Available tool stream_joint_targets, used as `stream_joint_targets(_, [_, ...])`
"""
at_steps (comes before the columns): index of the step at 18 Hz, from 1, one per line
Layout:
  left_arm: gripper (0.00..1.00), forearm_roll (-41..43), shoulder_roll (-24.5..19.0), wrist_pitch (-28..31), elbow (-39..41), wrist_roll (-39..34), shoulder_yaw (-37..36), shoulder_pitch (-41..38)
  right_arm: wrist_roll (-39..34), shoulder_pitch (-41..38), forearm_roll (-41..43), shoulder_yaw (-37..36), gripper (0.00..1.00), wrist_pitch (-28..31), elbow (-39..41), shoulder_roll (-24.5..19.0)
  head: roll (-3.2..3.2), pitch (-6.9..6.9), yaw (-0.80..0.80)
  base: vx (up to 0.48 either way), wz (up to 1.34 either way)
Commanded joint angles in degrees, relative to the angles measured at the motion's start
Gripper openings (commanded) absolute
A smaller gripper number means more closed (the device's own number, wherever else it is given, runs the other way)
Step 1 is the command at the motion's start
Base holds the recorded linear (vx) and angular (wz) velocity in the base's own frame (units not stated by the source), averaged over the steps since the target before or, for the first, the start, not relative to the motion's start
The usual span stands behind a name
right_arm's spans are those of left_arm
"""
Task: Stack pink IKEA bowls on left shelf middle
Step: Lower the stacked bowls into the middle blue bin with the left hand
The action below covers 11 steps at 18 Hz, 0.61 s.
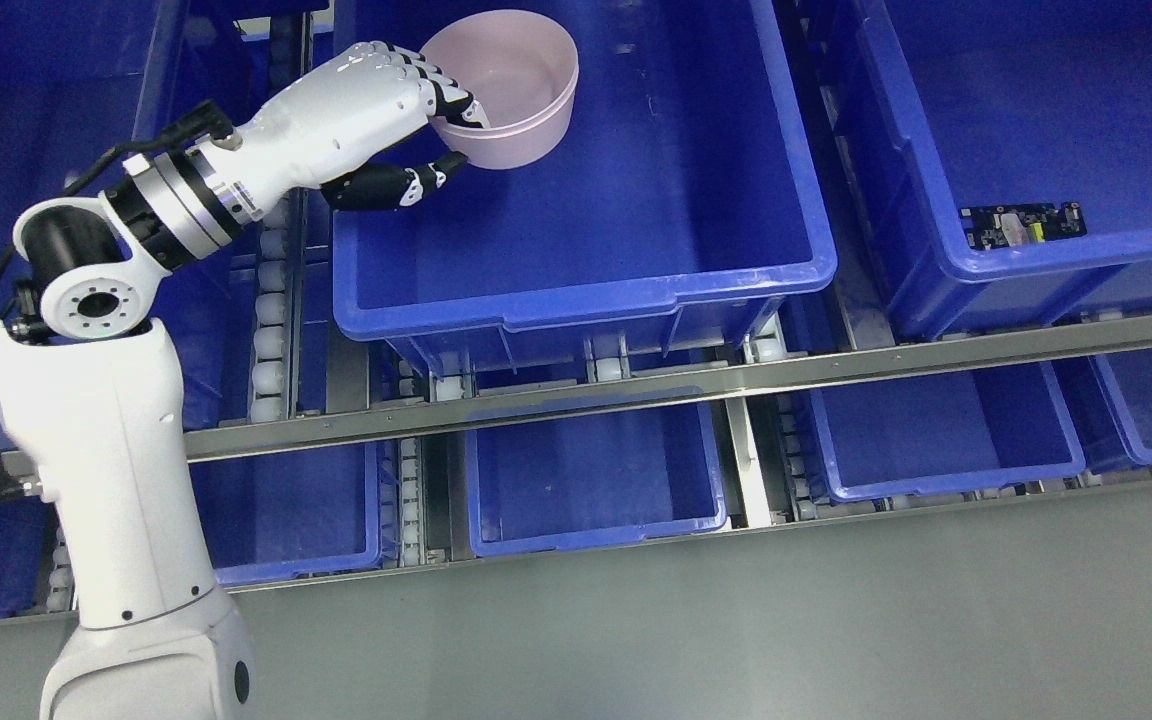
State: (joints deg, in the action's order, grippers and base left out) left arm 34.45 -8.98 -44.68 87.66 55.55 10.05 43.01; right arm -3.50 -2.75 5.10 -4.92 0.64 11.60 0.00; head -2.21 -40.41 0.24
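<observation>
Rising from the lower left, the left hand pinches the pink bowl's rim inside the blue bin; only one bowl shows, so stacking seems unfinished

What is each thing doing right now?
Left hand: shut on the pink bowl's rim.
Pink bowl: upright, empty, held in the middle bin.
Middle bin: holds only the bowl.
Right bin: a small circuit board lies flat inside.
</observation>
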Motion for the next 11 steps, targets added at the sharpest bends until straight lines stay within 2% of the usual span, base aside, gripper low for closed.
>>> stream_joint_targets(1, [0.16, 3.8, 1.2, -0.1, -6.8, -0.1, -0.4, 0.2, 0.0, 0.0, 0.0, 0.0, 1.0, 0.1, 0.0, 1.0, 0.0, 0.0, 0.0, 0.0, 0.0])
stream_joint_targets(3, [0.17, 4.0, 1.2, -0.1, -6.8, -0.1, -0.3, 0.2, 0.0, 0.0, 0.0, 0.0, 1.0, 0.1, 0.0, 1.0, 0.0, 0.0, 0.0, 0.0, 0.0])
stream_joint_targets(5, [0.22, 4.0, 1.2, 0.0, -6.8, -0.2, 0.0, 0.2, 0.0, 0.0, 0.0, 0.0, 1.0, 0.1, 0.0, 1.0, 0.0, 0.0, 0.0, 0.0, 0.0])
stream_joint_targets(11, [0.46, 3.9, 6.2, -0.1, -6.7, -1.2, 1.4, -0.2, 0.0, 0.0, 0.0, 0.0, 1.0, 0.1, 0.0, 1.0, 0.0, 0.0, 0.0, 0.0, 0.0])
